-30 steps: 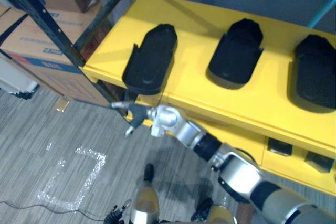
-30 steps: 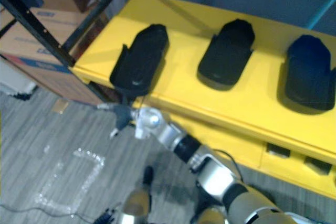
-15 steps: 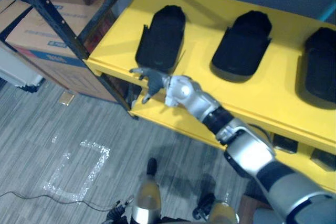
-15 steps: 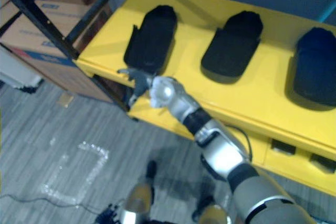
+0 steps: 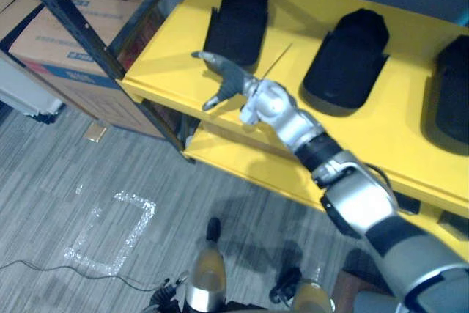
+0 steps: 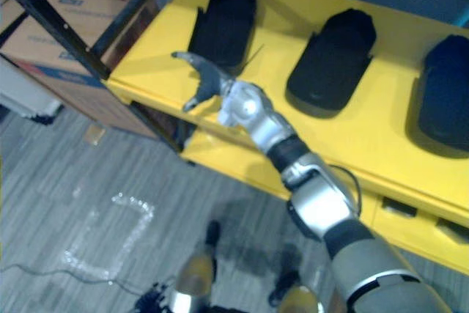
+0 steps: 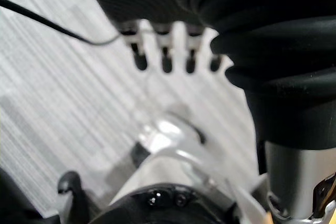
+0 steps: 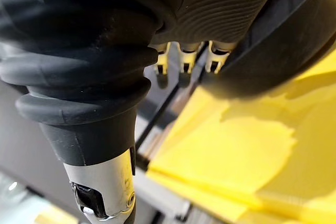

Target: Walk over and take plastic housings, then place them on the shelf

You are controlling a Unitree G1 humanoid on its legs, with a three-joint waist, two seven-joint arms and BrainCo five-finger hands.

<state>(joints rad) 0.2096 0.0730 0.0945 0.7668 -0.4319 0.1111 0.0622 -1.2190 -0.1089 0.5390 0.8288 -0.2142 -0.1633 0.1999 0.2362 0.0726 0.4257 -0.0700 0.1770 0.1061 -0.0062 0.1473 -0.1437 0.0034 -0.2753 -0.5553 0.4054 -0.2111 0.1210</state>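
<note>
Front-left corner: you have bare yellow shelf (image 5: pixel 165 60) beneath the right hand (image 5: pixel 224 78), whose fingers are spread.
Between housings: you get open yellow lanes separating the left housing (image 5: pixel 236 14), middle housing (image 5: pixel 344 60) and right housing (image 5: pixel 454 97).
Left side: the black rack post (image 5: pixel 80 31) and cardboard boxes (image 5: pixel 47 34) block you.
Below: the lower shelf (image 5: pixel 238 157) sits under the front edge.

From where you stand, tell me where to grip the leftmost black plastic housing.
Probably grip the leftmost black plastic housing across its near end, pinching its long sides. It lies lengthwise, pointing away, so come from the yellow table's front edge, where the open right hand hovers.
</note>
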